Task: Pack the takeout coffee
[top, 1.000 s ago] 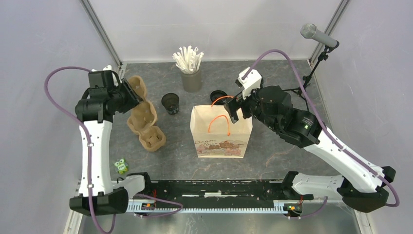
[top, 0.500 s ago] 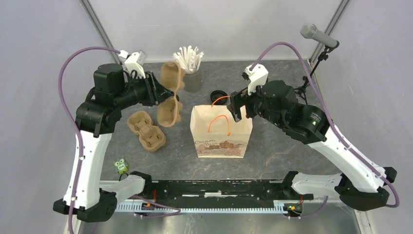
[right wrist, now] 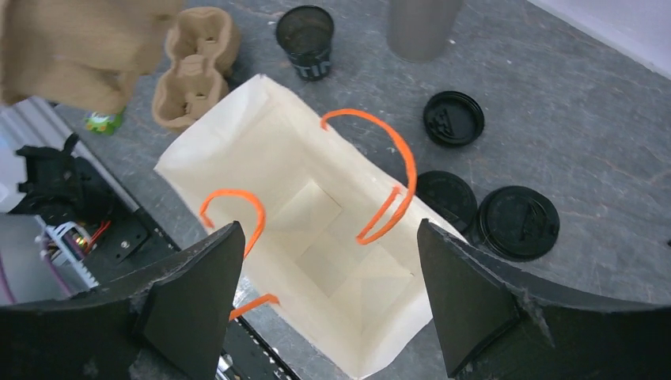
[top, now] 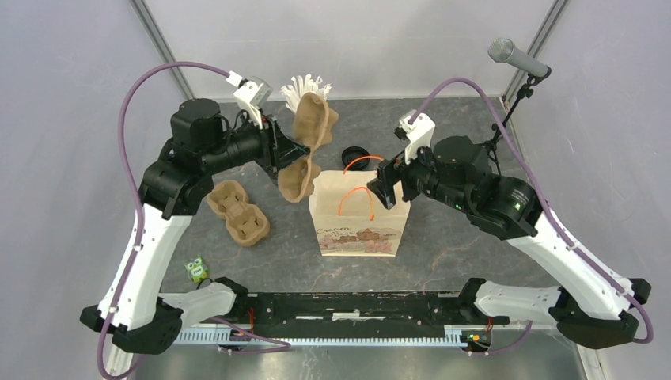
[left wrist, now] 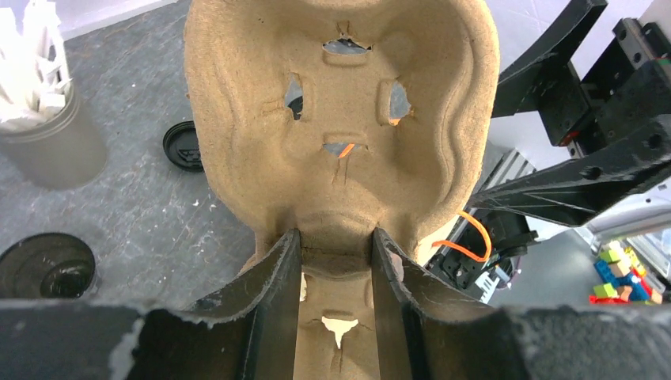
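While I watch from the overhead camera, the left claw (left wrist: 334, 261) is raised off the table (top: 443, 253), clamped on the narrow middle of a brown pulp carrier (top: 305, 154). The carrier hangs tilted in the air just beside the back left corner of the paper bag (top: 360, 229), and from the left wrist camera its hollow underside fills most of my view, with both fingers (left wrist: 273, 277) pressed against the waist between the pockets. The right claw (right wrist: 331, 237) hovers above the open mouth of the bag with its fingers spread wide apart and nothing between them. Through that wrist camera I look straight down past the two orange handles (right wrist: 388, 178) to the folded bottom of the bag. The bag stands upright at the middle of the table. One black cup (right wrist: 305, 32) stands upright on the table beyond the bag, without a lid, between a second carrier (right wrist: 194, 67) lying flat and the grey cup (left wrist: 47, 146) that holds white straws (left wrist: 36, 51). Three black lids (right wrist: 453, 117) lie flat on the table on the far side of the bag: one a little apart, and two side by side right at the bag's edge, the nearer one partly hidden behind it. A small green toy block (top: 196, 269) sits near the left arm's base, and a microphone (top: 518, 57) stands at the back right corner.
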